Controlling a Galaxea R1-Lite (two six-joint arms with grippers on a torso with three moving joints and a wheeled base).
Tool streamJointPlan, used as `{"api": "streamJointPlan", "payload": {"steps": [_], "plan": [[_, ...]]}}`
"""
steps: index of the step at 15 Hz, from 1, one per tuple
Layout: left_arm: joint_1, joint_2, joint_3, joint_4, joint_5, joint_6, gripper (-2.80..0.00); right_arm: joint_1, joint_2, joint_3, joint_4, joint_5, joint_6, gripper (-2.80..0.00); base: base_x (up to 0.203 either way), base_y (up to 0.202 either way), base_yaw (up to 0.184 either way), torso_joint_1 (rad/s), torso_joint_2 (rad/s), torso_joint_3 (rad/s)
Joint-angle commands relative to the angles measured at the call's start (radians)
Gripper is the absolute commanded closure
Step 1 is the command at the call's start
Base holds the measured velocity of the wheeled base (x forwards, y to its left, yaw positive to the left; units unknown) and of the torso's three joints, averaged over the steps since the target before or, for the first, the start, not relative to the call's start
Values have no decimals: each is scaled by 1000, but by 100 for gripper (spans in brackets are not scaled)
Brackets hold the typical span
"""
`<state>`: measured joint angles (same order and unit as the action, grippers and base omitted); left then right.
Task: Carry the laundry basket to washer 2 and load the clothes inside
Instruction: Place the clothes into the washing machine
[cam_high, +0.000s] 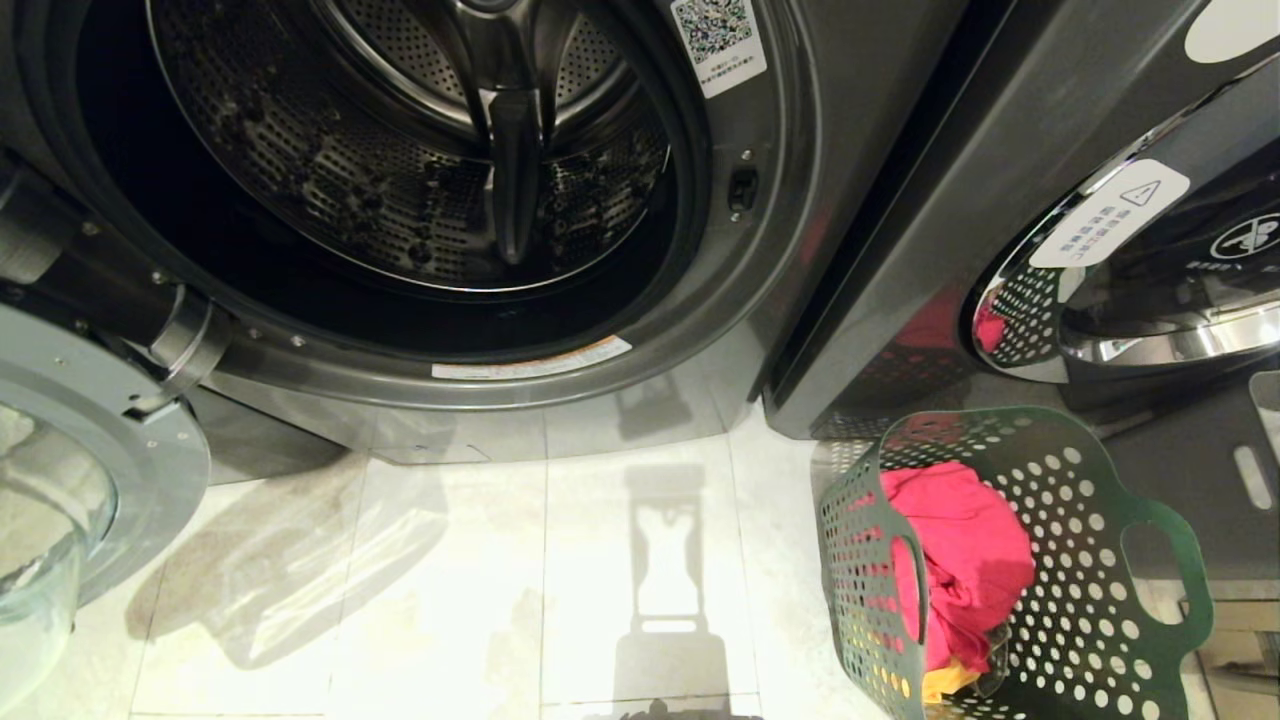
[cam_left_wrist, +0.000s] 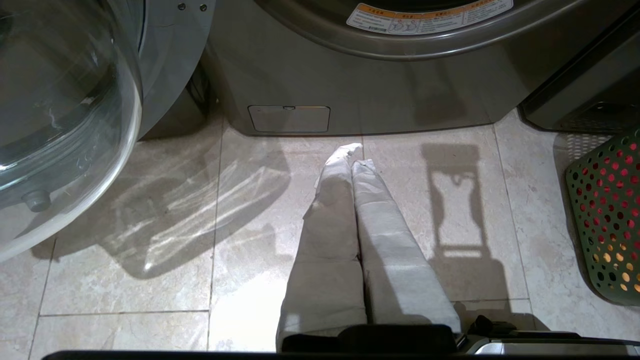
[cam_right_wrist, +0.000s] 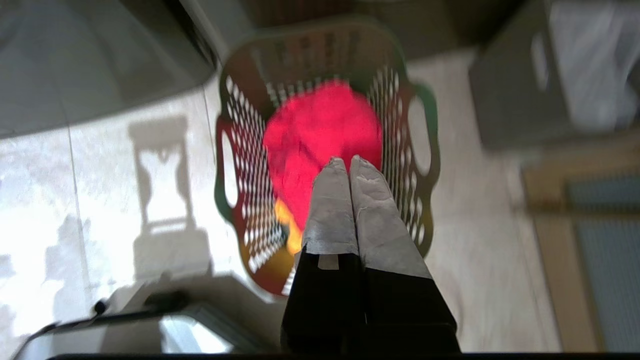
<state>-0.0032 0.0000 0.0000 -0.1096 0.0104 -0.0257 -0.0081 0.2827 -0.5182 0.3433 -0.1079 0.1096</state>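
The green perforated laundry basket (cam_high: 1080, 600) stands on the floor at the lower right, holding red clothes (cam_high: 960, 550) over a yellow piece (cam_high: 945, 682). The washer (cam_high: 700, 330) in front of me has its drum (cam_high: 420, 170) open and empty. In the right wrist view my right gripper (cam_right_wrist: 348, 161) hovers above the basket (cam_right_wrist: 422, 150), shut and empty, tips over the red clothes (cam_right_wrist: 320, 130). My left gripper (cam_left_wrist: 352, 155) is shut, empty, high over the floor in front of the washer (cam_left_wrist: 380, 85). Neither arm shows in the head view.
The washer's glass door (cam_high: 60, 480) hangs open at the left, also seen as the door (cam_left_wrist: 60, 115) in the left wrist view. A second machine (cam_high: 1120, 250) with a shut door stands at the right behind the basket. Pale floor tiles (cam_high: 450, 600) lie between door and basket.
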Motion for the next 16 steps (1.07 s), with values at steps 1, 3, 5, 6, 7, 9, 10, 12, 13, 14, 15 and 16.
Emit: {"api": "streamJointPlan", "payload": {"steps": [1,3,5,6,7,9,10,12,13,14,15,16], "plan": [[0,2,40,-1,0,0,0,-2,340,-134,116,-12,89,0,0,0,0,0,0,0],[0,1,40,-1,0,0,0,-4,560,-170,196,-24,199,0,0,0,0,0,0,0],[0,2,40,-1,0,0,0,-5,724,-131,226,-26,293,0,0,0,0,0,0,0],[0,2,40,-1,0,0,0,-5,786,-82,219,-20,327,0,0,0,0,0,0,0],[0,2,40,-1,0,0,0,-6,851,-28,189,-11,349,0,0,0,0,0,0,0],[0,2,40,-1,0,0,0,-7,992,37,86,-1,362,0,0,0,0,0,0,0],[0,1,40,-1,0,0,0,-7,1080,46,49,1,364,0,0,0,0,0,0,0],[0,2,40,-1,0,0,0,-17,1269,44,-14,2,366,-280,0,0,0,0,0,0],[0,0,40,-1,0,0,0,-31,1357,37,-65,4,364,-280,0,0,0,0,0,0],[0,2,40,-1,0,0,0,-50,1446,21,-131,7,349,-280,0,0,0,0,0,0],[0,1,40,-1,0,0,0,-69,1523,0,-188,14,313,-280,0,0,0,0,0,0],[0,1,40,-1,0,0,0,-87,1592,-25,-241,30,265,-280,0,0,0,0,0,0]]}}
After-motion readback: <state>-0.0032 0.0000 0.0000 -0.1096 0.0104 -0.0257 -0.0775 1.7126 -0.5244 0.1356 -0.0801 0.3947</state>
